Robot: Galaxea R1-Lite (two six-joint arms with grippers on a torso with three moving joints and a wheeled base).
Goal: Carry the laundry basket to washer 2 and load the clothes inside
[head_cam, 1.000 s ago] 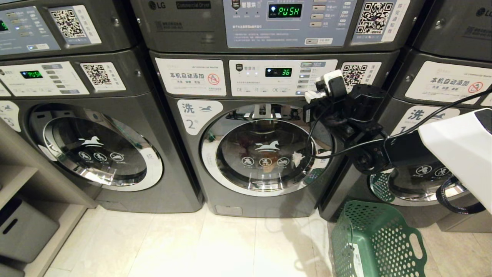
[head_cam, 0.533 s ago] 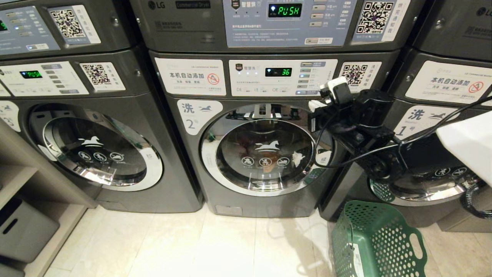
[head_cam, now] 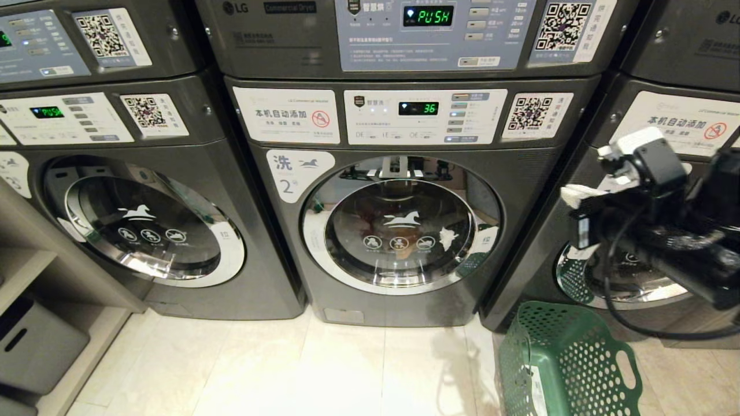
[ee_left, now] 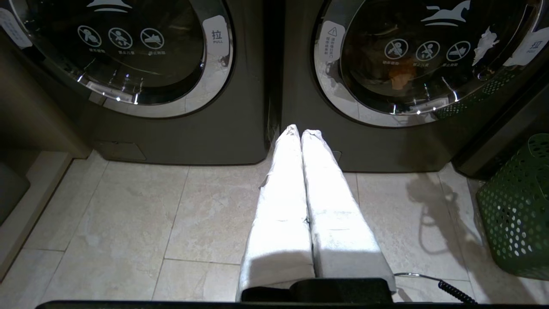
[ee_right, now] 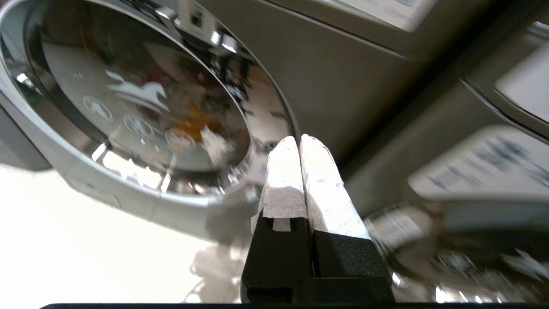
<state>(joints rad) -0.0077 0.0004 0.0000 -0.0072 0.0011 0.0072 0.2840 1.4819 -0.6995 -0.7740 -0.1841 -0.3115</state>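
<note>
Sitting below right pincer [head_cam: 572,196]: laundry basket [head_cam: 569,364]

Pretty bright overhead light, glare all over the chrome door rim [head_cam: 324,271], floor [ee_right: 64,240] blown out, right wrist view smeared with motion blur.

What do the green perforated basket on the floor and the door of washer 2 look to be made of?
The green perforated laundry basket looks like moulded plastic with a matte finish: uniform colour, rows of punched round holes, rounded rim with cut-out handles. The round door of washer 2 appears to be dark tinted glass in a chrome-look ring: the ring shows bright mirror-like reflections; whether it is metal or plated plastic is unclear.
</note>
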